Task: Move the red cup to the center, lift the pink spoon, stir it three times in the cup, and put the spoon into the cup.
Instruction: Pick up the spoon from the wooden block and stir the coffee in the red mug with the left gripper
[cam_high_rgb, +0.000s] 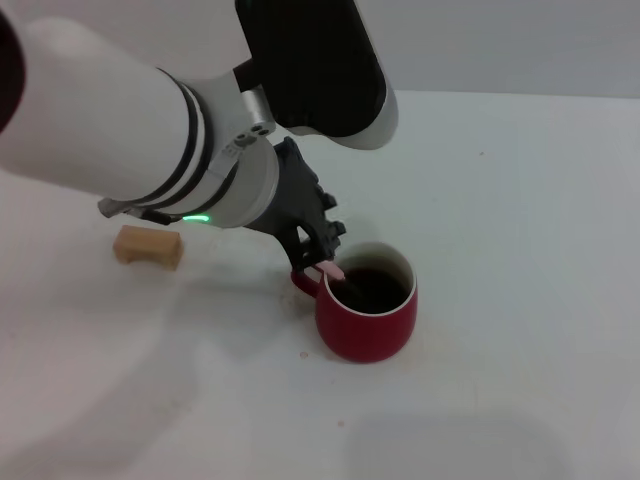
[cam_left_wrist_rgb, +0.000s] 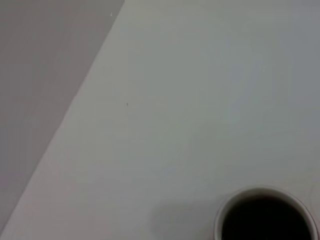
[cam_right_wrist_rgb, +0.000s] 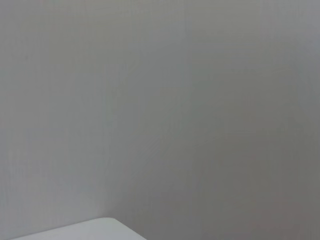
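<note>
The red cup (cam_high_rgb: 368, 315) is dark red outside, white inside, with dark brown liquid; the pink spoon (cam_high_rgb: 333, 271) pale pink; the block (cam_high_rgb: 148, 246) tan; the tabletop (cam_high_rgb: 520, 200) white.

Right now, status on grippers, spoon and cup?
Left gripper at cup rim, shut on spoon, tip in the liquid. Right gripper not in view. Wooden block off to the left, clear.

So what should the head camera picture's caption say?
Left gripper holds the pink spoon in the red cup.

one red cup (cam_high_rgb: 368, 322), one pink spoon (cam_high_rgb: 333, 270), one tan block (cam_high_rgb: 148, 246), one gripper (cam_high_rgb: 318, 262), one table (cam_high_rgb: 520, 200)
</note>
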